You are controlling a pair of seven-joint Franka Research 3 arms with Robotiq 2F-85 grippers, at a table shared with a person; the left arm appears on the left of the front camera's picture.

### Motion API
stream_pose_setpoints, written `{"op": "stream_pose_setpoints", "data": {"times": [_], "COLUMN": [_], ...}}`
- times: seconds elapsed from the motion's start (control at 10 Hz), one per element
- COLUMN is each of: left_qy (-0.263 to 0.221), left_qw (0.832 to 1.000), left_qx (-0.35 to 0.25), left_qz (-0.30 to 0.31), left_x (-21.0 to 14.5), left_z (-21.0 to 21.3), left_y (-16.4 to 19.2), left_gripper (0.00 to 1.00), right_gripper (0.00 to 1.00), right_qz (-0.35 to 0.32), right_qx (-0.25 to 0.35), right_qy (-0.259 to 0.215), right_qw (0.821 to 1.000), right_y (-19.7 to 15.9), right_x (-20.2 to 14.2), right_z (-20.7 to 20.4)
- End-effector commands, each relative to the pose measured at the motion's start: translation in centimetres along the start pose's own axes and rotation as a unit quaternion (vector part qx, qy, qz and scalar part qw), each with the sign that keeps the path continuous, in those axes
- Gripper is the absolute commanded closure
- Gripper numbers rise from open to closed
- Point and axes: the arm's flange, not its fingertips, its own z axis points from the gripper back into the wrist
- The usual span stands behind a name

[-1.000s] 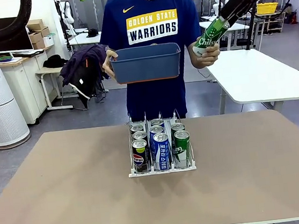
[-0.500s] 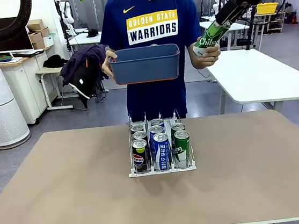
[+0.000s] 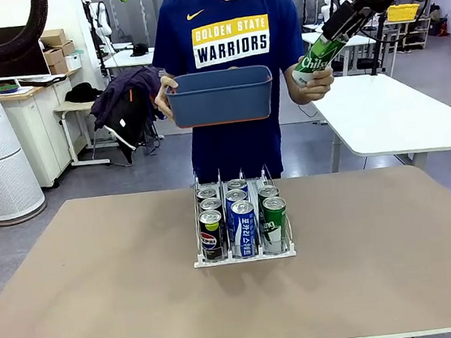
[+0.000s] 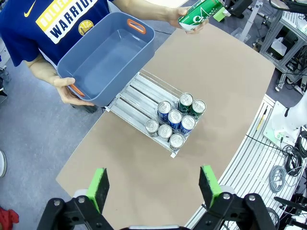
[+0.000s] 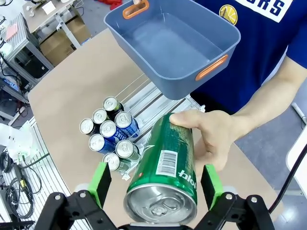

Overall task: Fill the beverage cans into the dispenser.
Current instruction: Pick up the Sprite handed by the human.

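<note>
Lowering slightly, the right gripper (image 5: 156, 189) is straddling the green can (image 5: 165, 175) with fingers wide while the person's hand (image 5: 213, 136) is offering it for the dispenser (image 3: 244, 255); left fingers (image 4: 97, 188) wide too.

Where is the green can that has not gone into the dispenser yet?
In the front view the green can is up at the upper right, held in the person's hand, its top between the open fingers of the right gripper, well above the dispenser.
</note>
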Motion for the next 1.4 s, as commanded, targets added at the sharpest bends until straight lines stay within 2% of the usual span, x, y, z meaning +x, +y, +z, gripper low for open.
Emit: {"op": "stream_pose_setpoints", "data": {"times": [0.0, 0.7, 0.8, 0.9, 1.0, 1.1, 1.2, 1.3], "left_qy": [-0.005, -0.005, -0.005, -0.005, -0.005, -0.005, -0.005, -0.005], "left_qw": [1.0, 1.0, 1.0, 1.0, 1.0, 1.0, 1.0, 1.0], "left_qx": [0.003, 0.003, 0.003, 0.003, 0.003, 0.003, 0.003, 0.003], "left_qz": [0.001, 0.001, 0.001, 0.001, 0.001, 0.001, 0.001, 0.001], "left_x": [-0.15, -0.15, -0.15, -0.15, -0.15, -0.15, -0.15, -0.15], "left_z": [0.01, 0.01, 0.01, 0.01, 0.01, 0.01, 0.01, 0.01], "left_y": [0.02, 0.02, 0.02, 0.02, 0.02, 0.02, 0.02, 0.02], "left_gripper": [0.0, 0.0, 0.0, 0.0, 0.0, 0.0, 0.0, 0.0], "right_gripper": [0.0, 0.0, 0.6, 0.6, 1.0, 0.65, 1.0, 1.0], "right_qz": [0.0, -0.001, 0.005, 0.004, 0.005, 0.002, 0.001, 0.003], "right_qx": [0.001, -0.002, -0.008, -0.009, -0.007, -0.008, -0.008, -0.004], "right_qy": [-0.009, 0.0, 0.013, 0.014, 0.017, 0.017, 0.016, 0.016], "right_qw": [1.0, 1.0, 1.0, 1.0, 1.0, 1.0, 1.0, 1.0], "right_y": [-0.34, -0.09, -0.02, -0.01, -0.13, -0.07, 0.01, 0.06], "right_x": [0.0, 0.05, 0.01, 0.01, 0.01, -0.02, -0.05, -0.05], "right_z": [-0.45, -0.21, -0.33, -0.23, -0.06, -0.04, -0.11, 0.0]}}
